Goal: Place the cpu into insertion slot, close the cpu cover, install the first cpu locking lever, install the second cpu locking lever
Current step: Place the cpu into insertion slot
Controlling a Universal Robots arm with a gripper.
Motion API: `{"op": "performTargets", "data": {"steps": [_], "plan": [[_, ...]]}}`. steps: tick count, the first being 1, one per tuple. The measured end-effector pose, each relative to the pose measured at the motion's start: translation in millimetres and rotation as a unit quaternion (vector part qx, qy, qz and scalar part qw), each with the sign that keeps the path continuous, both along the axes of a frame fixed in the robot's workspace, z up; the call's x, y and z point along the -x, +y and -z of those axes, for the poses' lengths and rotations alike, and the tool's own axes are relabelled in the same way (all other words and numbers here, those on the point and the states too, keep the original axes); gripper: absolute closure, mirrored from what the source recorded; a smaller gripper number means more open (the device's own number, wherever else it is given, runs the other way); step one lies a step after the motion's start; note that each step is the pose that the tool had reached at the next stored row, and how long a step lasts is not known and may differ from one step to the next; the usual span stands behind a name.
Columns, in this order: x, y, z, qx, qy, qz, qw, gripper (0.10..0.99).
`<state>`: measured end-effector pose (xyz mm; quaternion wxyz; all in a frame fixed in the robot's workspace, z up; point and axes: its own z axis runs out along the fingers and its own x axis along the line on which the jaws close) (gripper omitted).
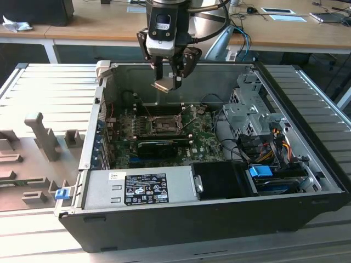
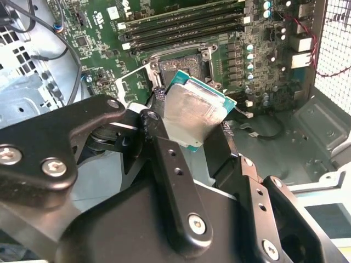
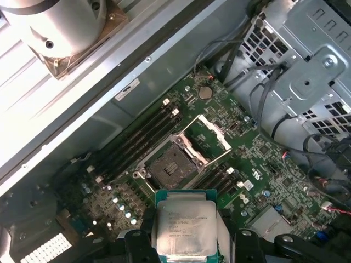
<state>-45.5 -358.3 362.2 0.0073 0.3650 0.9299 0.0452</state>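
The open computer case [image 1: 181, 224] lies on the grey table [image 1: 38, 87]. Over its green board [image 1: 200, 134], near the case's far wall, the end effector [image 1: 167, 82] pinches the chip [image 3: 184, 227] by its edges, above the bare socket [image 3: 170, 167], whose cover [image 3: 211, 134] stands flipped open.

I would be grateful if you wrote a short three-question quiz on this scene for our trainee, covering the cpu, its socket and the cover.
1. What is the gripper shut on?
2. True or false: the cpu already sits in the insertion slot.
3. The cpu cover is: A) shut over the slot; B) swung open, off the slot; C) held in the gripper.

Key:
1. The cpu.
2. False: the slot is empty, and the cpu is held above the green board.
3. B.
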Motion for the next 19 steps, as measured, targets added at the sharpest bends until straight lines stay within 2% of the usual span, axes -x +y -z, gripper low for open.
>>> {"op": "performTargets", "data": {"steps": [5, 10, 12, 14, 17, 18, 19], "plan": [[0.0, 0.0, 1.0, 0.0000, 0.0000, 0.029, 0.9996, 0.557], [0.0, 0.0, 2.9, 0.0000, 0.0000, 0.069, 0.9976, 0.557], [0.0, 0.0, 4.3, 0.0001, 0.0000, 0.096, 0.9954, 0.557], [0.0, 0.0, 7.3, 0.0000, 0.0000, 0.135, 0.9909, 0.557], [0.0, 0.0, 9.1, 0.0001, 0.0000, 0.173, 0.9850, 0.557], [0.0, 0.0, 9.8, 0.0001, 0.0000, 0.187, 0.9823, 0.557], [0.0, 0.0, 10.1, 0.0001, 0.0000, 0.194, 0.9811, 0.557]]}}
